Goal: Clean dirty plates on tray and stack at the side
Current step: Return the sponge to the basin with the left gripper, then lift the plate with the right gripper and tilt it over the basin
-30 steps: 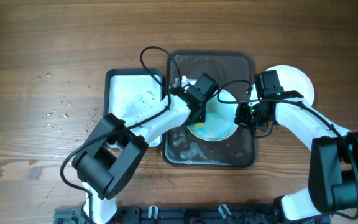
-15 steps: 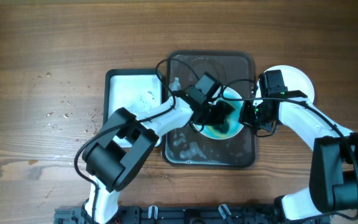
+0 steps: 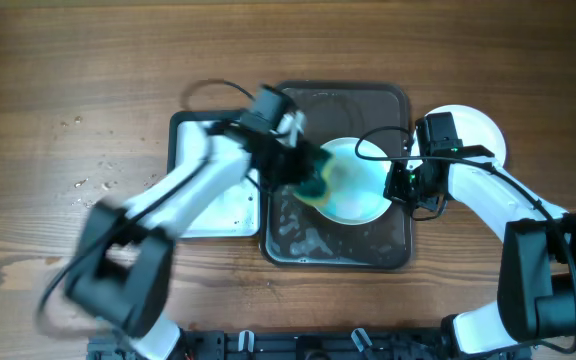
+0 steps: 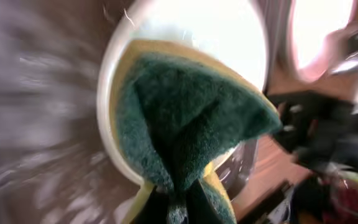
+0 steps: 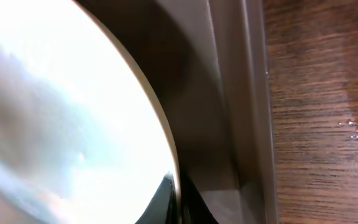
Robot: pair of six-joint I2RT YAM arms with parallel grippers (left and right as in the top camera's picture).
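- The left gripper [image 3: 303,175] is clenched on a green-and-yellow sponge [image 4: 185,118]. The sponge is folded, and the pinch is at its lower end in the wrist view.
- The sponge is lifted above the left part of a white plate [image 3: 356,185], overlapping its near rim.
- The left arm is badly blurred from overhead, so I can't make out more of its pose.
- The right gripper [image 3: 399,184] is clamped tight on the same plate's right rim. In its own camera the edge runs straight down between the fingers.
- This plate lies inside the dark brown tray [image 3: 338,92], right of centre, with a pale teal smear across its face.
- The tray floor looks wet and streaky.
- A second plate [image 3: 480,130] sits on the wooden table [image 3: 68,70] just right of the tray, partly under the right arm.
- A metal tray [image 3: 203,135] sits against the brown tray's left side, and droplets [image 3: 98,185] speckle the wood beyond it.
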